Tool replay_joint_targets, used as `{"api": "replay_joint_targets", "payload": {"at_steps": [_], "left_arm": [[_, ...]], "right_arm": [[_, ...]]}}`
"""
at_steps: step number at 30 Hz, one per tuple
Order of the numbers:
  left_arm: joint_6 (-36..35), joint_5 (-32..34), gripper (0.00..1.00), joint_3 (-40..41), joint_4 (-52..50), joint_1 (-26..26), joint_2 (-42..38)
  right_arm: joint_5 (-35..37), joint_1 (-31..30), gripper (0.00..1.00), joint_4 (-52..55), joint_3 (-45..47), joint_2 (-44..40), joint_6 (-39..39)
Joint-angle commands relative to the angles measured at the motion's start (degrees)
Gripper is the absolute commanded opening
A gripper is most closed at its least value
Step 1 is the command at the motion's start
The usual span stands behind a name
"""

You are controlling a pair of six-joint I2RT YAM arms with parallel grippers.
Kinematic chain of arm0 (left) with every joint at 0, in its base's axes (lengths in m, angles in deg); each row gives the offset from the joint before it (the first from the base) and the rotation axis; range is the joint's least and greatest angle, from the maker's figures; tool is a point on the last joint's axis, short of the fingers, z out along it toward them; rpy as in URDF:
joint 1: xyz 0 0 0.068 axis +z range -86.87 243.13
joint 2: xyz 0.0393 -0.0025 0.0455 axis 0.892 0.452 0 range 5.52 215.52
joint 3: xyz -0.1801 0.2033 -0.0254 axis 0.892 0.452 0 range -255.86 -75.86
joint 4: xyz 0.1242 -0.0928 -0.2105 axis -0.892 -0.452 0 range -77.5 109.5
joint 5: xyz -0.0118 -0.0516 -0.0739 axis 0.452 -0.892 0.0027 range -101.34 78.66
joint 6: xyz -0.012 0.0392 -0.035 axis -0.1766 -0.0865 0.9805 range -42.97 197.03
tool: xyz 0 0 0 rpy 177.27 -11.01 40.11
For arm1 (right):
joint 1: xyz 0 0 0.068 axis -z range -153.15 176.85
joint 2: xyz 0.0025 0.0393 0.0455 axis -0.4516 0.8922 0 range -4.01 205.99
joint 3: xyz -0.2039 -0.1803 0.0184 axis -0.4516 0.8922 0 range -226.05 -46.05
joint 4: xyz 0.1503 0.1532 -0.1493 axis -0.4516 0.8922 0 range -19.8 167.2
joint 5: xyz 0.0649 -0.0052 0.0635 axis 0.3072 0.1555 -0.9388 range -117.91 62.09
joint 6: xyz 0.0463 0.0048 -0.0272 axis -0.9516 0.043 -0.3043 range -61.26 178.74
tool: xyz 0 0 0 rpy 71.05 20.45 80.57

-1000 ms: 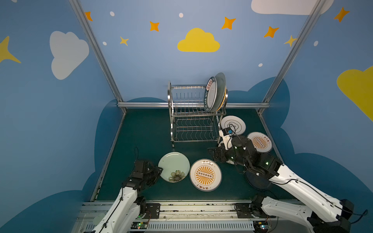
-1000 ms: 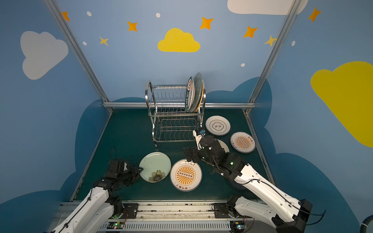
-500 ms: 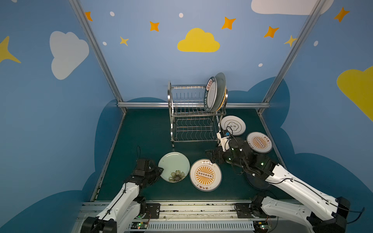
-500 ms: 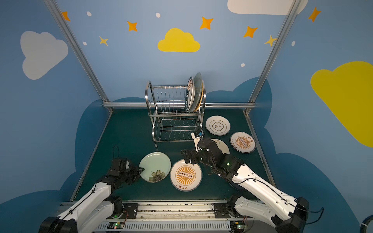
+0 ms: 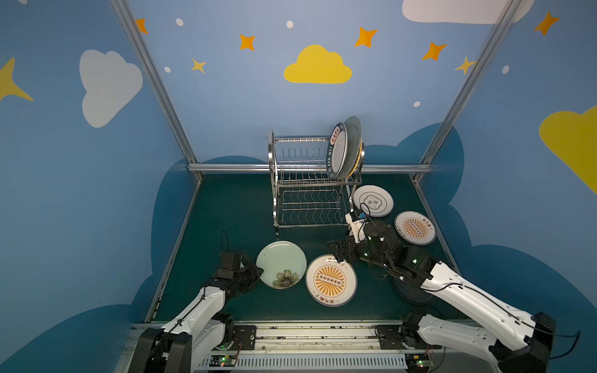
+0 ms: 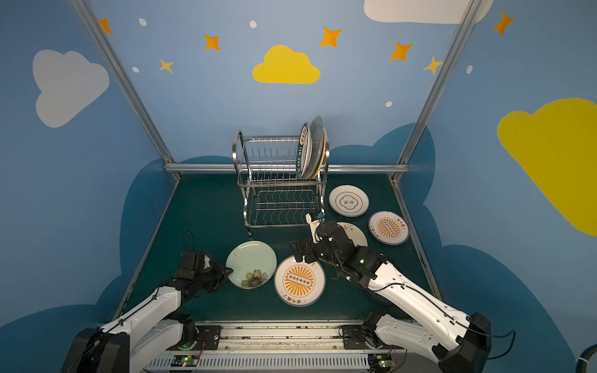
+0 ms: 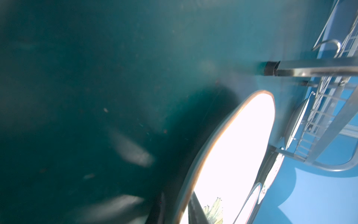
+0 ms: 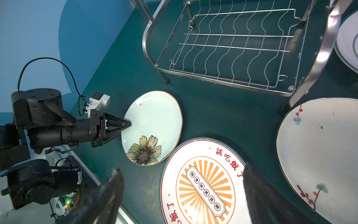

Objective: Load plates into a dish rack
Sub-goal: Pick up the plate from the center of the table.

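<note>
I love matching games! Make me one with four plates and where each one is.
Things:
1. pale green round plate with a printed flower
2. white round orange-sunburst plate beside it
3. white round plate with a lettered rim
4. cream round plate with red sprigs
Places:
A. upright in the shiny steel wire dish rack
B. flat under the open right gripper
C. rim between jaws of the left gripper
D. partly under the right arm
Pairs: 1-C, 2-B, 3-A, 4-D
</note>
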Motion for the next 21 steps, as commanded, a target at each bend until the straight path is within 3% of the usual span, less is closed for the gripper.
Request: {"api": "replay_joint_targets", "payload": {"at_steps": [1,12,21], "left_arm": [[-0.9,-0.9,0.18,0.6,0.4,-0.1,0.4],[3.8,1.4,0.04,-0.6,-3.8,-0.1,-8.4],[6.1,1.1,0.04,-1.8,-7.9,-0.1,-21.0]], "right_arm": [[-2.3,1.0,0.93,-2.1,1.3,0.4,-1.0],[-5.3,4.1,0.93,-2.9,2.5,1.5,-2.4],[-5.0,6.2,0.95,-3.0,3.8,0.9,-4.5]]}}
